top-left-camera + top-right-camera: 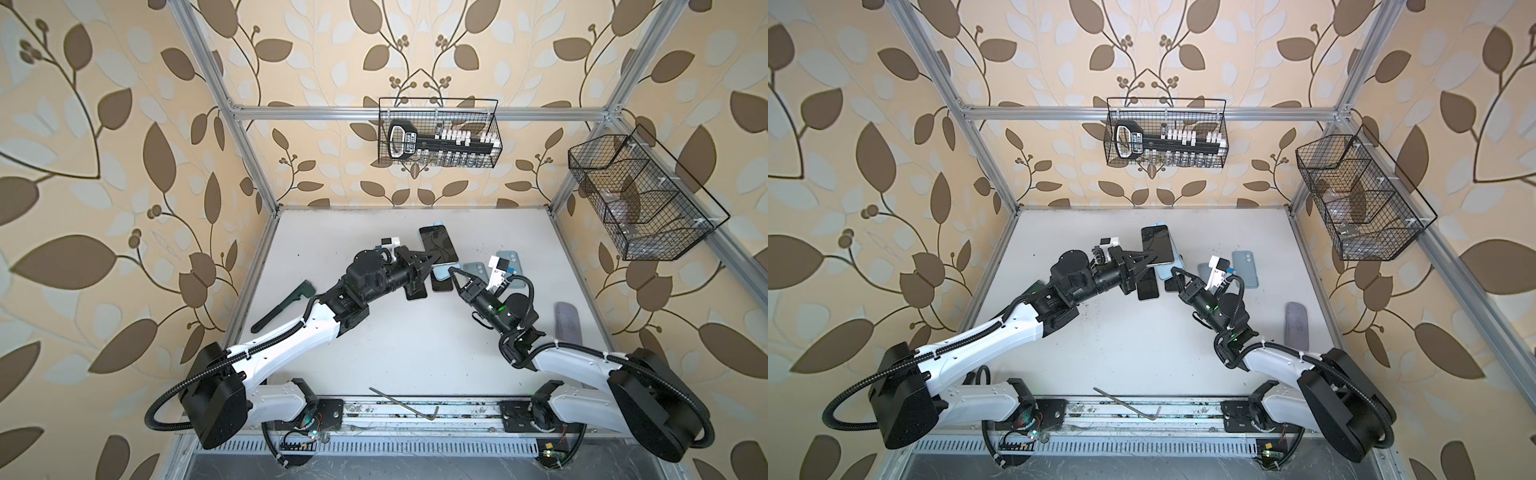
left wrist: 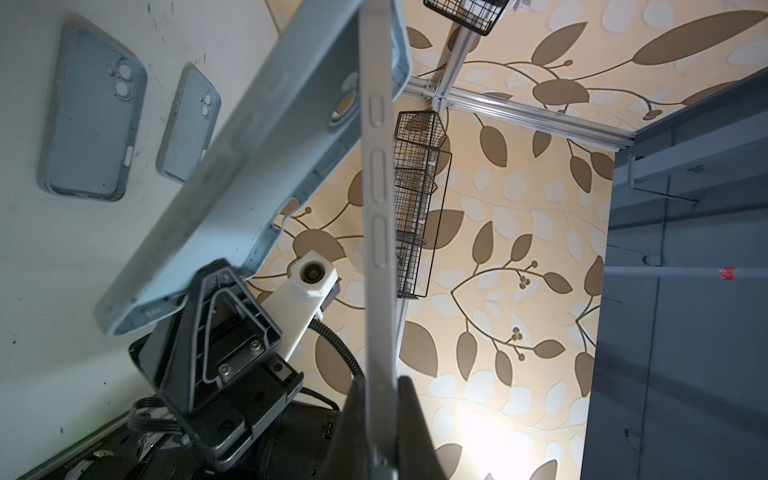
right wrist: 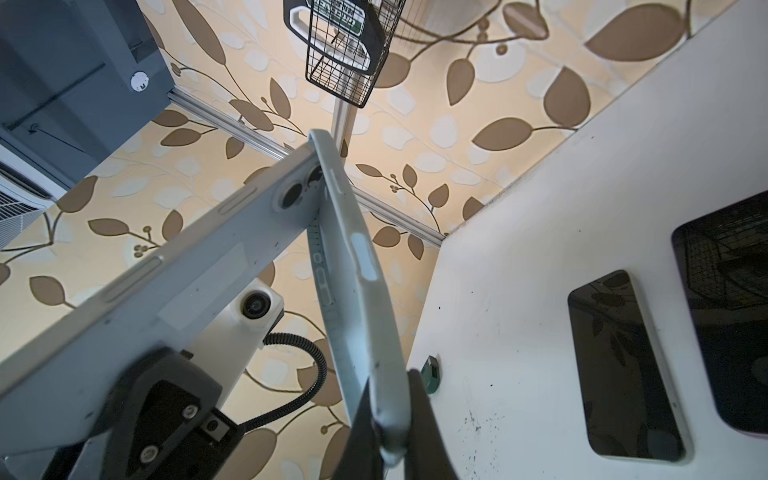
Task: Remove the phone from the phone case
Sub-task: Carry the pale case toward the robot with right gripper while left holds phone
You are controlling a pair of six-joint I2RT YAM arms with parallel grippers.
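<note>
Entry: phone (image 1: 438, 245), dark screen up, raised over the far middle of the table (image 1: 374, 332). The left gripper (image 1: 434, 261) is clenched on its near edge, and the left wrist view shows the phone only edge-on.

Case (image 1: 1165, 272): pale blue, under the phone and mostly hidden by it in both top views. The right gripper (image 1: 453, 272) pinches its near end.

In the right wrist view phone and case splay apart and meet only at the camera end. Whether that corner sits in the case cannot be told.

Two empty cases (image 1: 1245, 268) lie right, one partly behind the right wrist. Two spare phones (image 1: 1148, 291) lie beneath, half covered.
</note>
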